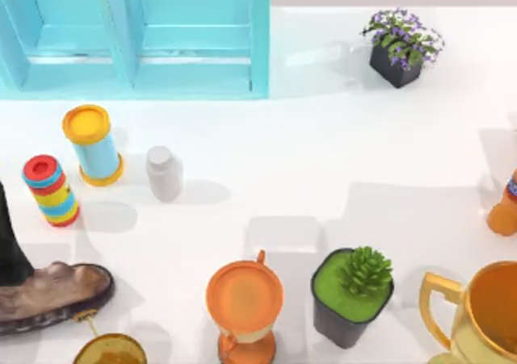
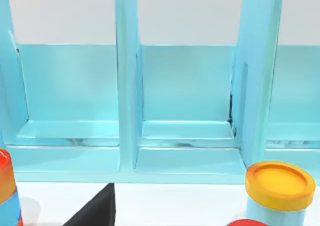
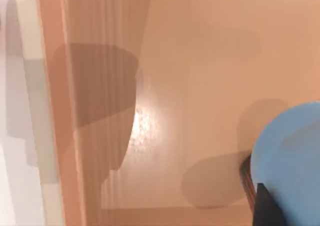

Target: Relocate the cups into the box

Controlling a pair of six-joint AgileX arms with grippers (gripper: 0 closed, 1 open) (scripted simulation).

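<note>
Blue cup inside tan box, beside right claw finger; claw opening: cannot tell.

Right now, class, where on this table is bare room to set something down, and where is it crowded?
Free: the wide white table between the grey-white bottle, purple flower pot and green succulent pot. Crowded: the near edge, around the orange goblet and gold trophy.

no readable text or labels anywhere

We see a turquoise shelf, flowering plant, grey bottle, two striped canisters, succulent, and gold trophy.
</note>
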